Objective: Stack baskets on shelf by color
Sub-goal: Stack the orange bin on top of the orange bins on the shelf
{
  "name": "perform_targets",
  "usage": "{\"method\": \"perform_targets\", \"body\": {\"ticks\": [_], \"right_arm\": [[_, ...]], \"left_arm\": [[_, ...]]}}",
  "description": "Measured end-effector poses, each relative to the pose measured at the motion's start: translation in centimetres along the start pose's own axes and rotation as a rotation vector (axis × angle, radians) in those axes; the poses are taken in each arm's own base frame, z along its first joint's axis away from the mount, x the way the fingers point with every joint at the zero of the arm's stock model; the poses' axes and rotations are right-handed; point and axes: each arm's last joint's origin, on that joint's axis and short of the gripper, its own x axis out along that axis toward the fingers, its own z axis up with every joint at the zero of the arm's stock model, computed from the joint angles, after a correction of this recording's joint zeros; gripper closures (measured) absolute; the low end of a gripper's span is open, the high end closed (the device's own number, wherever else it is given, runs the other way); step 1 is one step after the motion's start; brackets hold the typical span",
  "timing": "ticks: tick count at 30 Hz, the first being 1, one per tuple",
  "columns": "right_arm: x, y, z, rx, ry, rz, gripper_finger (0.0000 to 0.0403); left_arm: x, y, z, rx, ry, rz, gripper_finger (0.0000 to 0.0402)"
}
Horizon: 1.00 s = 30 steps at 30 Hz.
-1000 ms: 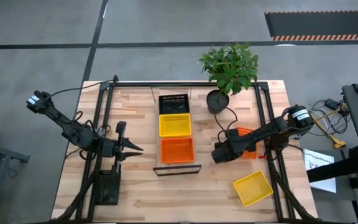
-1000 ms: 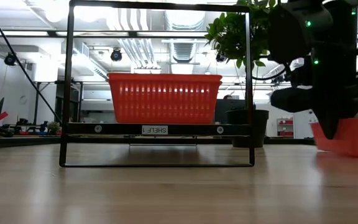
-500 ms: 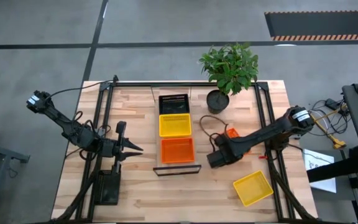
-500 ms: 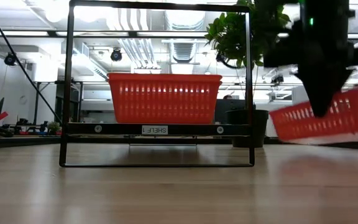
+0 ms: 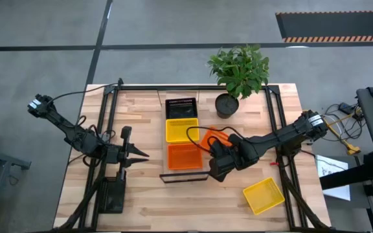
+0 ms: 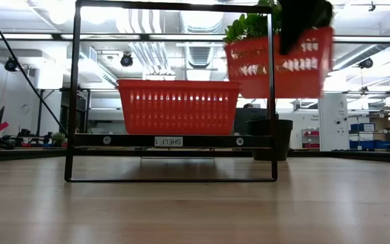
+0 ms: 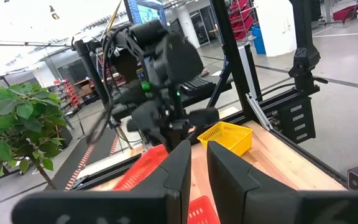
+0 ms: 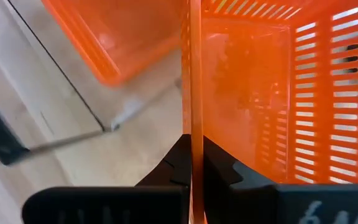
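Up in the air, a red basket [image 6: 279,62] hangs off the table, gripped by its wall between the right gripper [image 5: 217,163] jaws; the right wrist view shows the two dark fingers [image 8: 178,163] pinched onto the thin rim of the orange-red mesh. In the low view the carried basket sits above the level of the shelf [image 6: 173,141] deck, overlapping the rack's black upright at the near end. From above it shows just beside the shelf [image 5: 161,175], peeking out past the right arm, next to the yellow basket and the red one below it in the row.

On the shelf three baskets lie in a line: a black basket [image 5: 180,108] at the far end, a yellow basket [image 5: 182,130] in the middle, and a second red basket [image 5: 184,156] at the near end, also seen face-on in the low view [image 6: 179,106]. Another yellow basket [image 5: 263,195] rests on the table [image 5: 141,207] toward the near right corner, well apart from the rack.

A potted plant [image 5: 237,71] stands at the far edge, beside the black basket.

The left gripper [image 5: 136,154] waits over the left side of the table, pointing toward the shelf, its jaws only slightly parted around nothing.
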Motion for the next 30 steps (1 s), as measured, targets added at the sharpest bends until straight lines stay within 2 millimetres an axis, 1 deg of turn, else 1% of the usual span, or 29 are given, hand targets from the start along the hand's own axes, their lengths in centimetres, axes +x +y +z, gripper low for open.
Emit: {"method": "perform_targets", "body": {"ticks": [6, 9, 13, 17, 20, 23, 26, 30], "right_arm": [[-2.0, 0.2, 1.5, -0.142, -0.137, -0.017, 0.0394], [-2.4, 0.6, 2.1, -0.237, -0.192, 0.018, 0.0394], [-2.6, 1.1, 3.5, -0.371, -0.266, 0.076, 0.0394], [-2.1, 1.6, 5.0, -0.49, -0.282, 0.1, 0.0394], [-1.8, 2.1, 5.7, -0.574, -0.285, 0.092, 0.0394], [-1.6, 2.8, 6.3, -0.652, -0.281, 0.125, 0.0394], [-1.2, 3.4, 6.8, -0.686, -0.279, 0.135, 0.0394], [-0.9, 4.2, 7.4, -0.671, -0.278, 0.152, 0.0394]], "left_arm": [[0.0, 0.0, 0.0, 0.0, 0.0, 0.0, 0.0365], [0.0, 0.0, 0.0, 0.004, 0.0, 0.0, 0.0365], [0.0, 0.0, 0.0, 0.007, -0.001, 0.0, 0.0365], [0.0, 0.0, 0.0, 0.007, -0.001, 0.0, 0.0365], [0.0, 0.0, 0.0, 0.009, -0.002, 0.001, 0.0365], [0.0, 0.0, 0.0, 0.018, 0.0, 0.0, 0.0365], [0.0, 0.0, 0.0, 0.026, 0.001, 0.0, 0.0365], [0.1, 0.0, -0.1, 0.028, 0.003, -0.001, 0.0365]]}}
